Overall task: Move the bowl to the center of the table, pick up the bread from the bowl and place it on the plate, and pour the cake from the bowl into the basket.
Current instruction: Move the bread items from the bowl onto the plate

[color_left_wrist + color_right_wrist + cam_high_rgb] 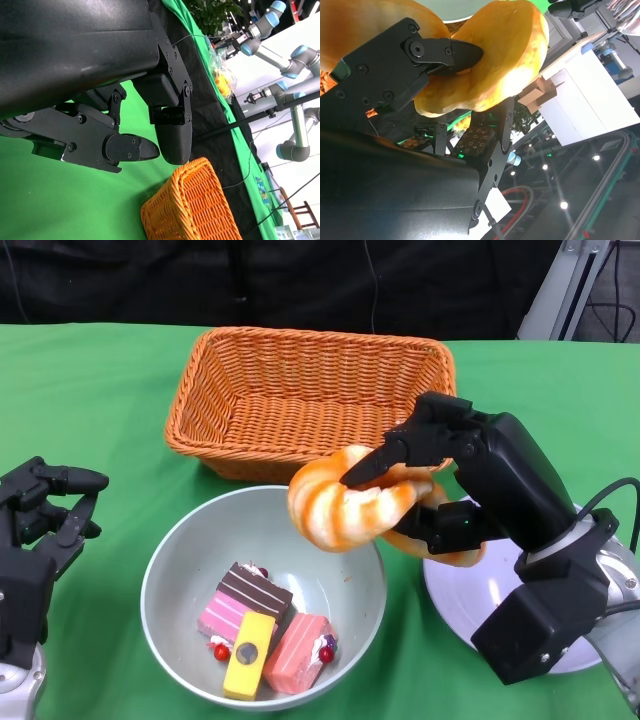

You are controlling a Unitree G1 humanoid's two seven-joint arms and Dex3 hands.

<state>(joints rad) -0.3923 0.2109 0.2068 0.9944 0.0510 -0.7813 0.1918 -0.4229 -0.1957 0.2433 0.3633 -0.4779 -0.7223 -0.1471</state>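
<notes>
Bread [350,505] gripped in right hand [425,485], lifted over the bowl's [170,570] rim on the plate side, clear of the contents. Right wrist view: fingers [445,52] clamp the crust [495,65]. Cake pieces [262,630] lie in the bowl. Plate [450,595] just beside the bowl, under the right arm. Basket [310,390] behind the bowl. Left hand [45,515] shut, holding nothing, beside the bowl over the green bench [90,390].

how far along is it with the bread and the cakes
Done: the bowl sits mid-table in front of the basket. In hand: the right hand holds the bread lifted above the bowl's rim, not yet on the plate. Left: setting it down, then pouring the cakes into the basket. The left hand holds nothing.
</notes>
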